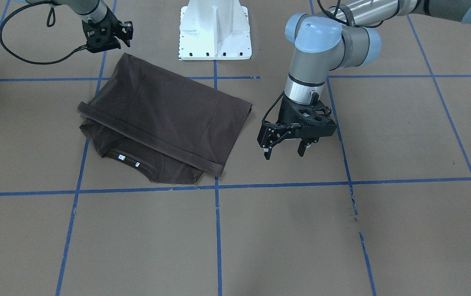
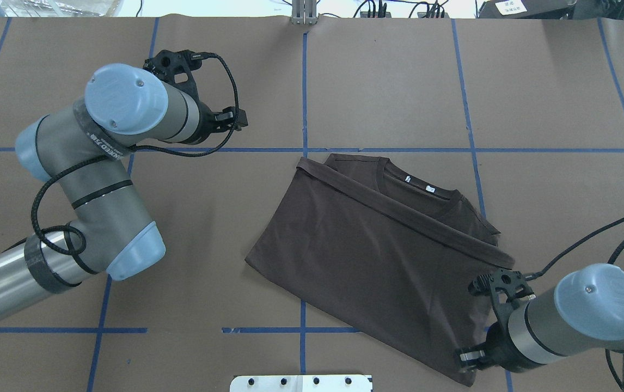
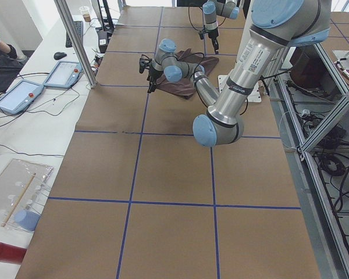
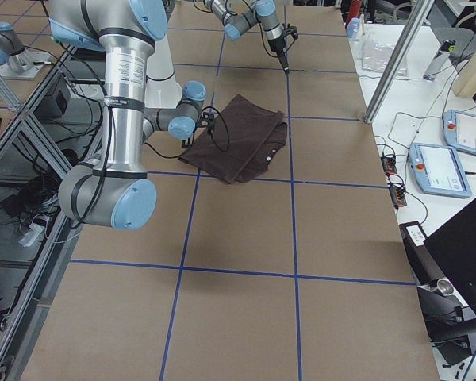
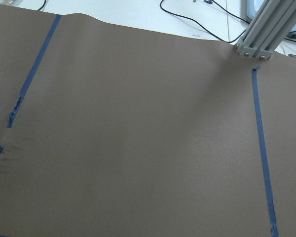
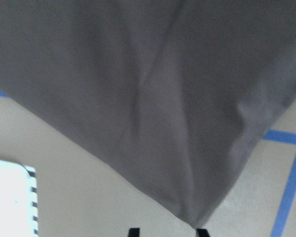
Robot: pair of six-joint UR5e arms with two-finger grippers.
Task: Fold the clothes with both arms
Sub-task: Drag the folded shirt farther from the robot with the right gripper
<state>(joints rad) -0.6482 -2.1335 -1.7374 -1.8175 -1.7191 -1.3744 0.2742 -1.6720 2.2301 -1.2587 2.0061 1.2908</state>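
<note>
Brown folded T-shirt (image 1: 165,119) lying flat left of centre in the front-facing view; left gripper (image 1: 284,153) just right of it, fingers spread; right gripper (image 1: 118,33) at upper left, fingers apart, empty.

Silver-grey arms (image 2: 94,179), blue caps (image 2: 121,98), black cables (image 2: 234,90), lettering (image 2: 102,148) perhaps

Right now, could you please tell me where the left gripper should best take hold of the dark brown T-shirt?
Probably the doubled side edge of the dark brown T-shirt, approached from the robot's left, where the open left gripper hovers. That edge lies flat, uncovered and faces it; a low sideways pinch could catch both layers.
</note>
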